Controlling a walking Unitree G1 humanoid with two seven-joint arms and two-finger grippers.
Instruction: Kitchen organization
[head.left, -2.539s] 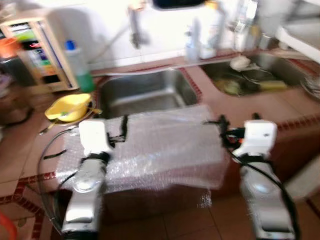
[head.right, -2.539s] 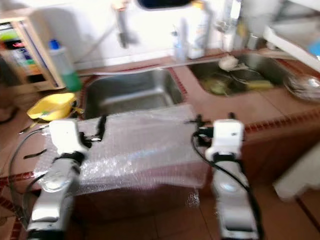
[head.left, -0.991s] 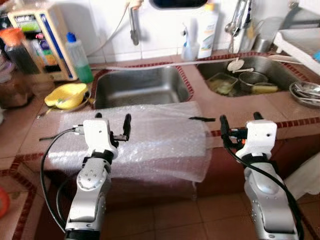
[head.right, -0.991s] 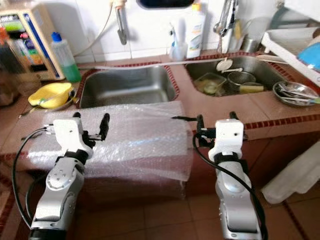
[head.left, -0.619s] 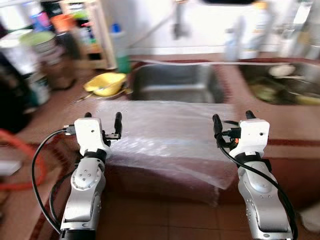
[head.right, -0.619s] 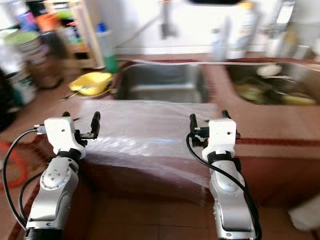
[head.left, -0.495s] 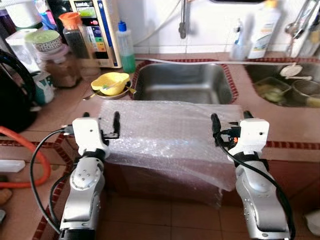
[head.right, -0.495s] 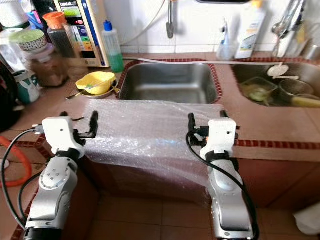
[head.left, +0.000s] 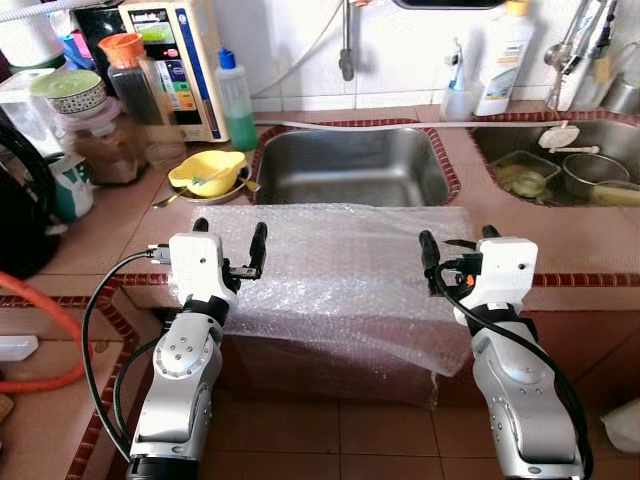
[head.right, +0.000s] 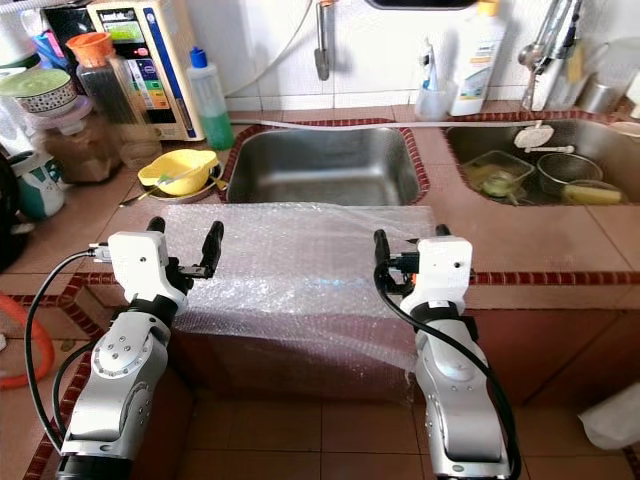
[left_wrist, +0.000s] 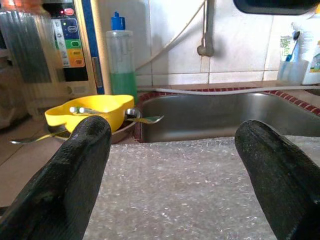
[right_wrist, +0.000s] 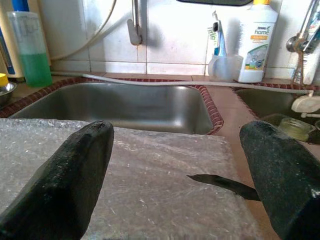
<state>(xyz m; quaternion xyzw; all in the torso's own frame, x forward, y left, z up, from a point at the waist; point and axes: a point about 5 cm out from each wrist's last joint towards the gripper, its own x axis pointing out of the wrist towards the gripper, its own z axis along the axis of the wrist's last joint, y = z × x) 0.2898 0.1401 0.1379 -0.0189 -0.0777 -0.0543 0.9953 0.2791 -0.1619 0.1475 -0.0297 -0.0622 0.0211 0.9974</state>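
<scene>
A clear sheet of bubble wrap (head.left: 340, 260) lies on the tiled counter in front of the steel sink (head.left: 345, 170). Its near edge hangs down over the counter front. My left gripper (head.left: 228, 240) is open just above the sheet's left edge, with nothing between its fingers (left_wrist: 75, 175). At the sheet's right edge my right gripper (head.left: 458, 248) is also open and holds nothing. In the right wrist view a thin dark object (right_wrist: 225, 184) lies on the sheet by its right edge.
A yellow bowl (head.left: 207, 172) with a spoon sits left of the sink, beside a green soap bottle (head.left: 236, 95). A second sink (head.left: 560, 170) at the right holds dishes. Jars (head.left: 60, 100) and an orange hose (head.left: 40, 330) are at the left.
The whole picture swung left, then back, and sharpened, so the camera moved. Both grippers stay open at the sheet's edges. The bubble wrap lies as before.
</scene>
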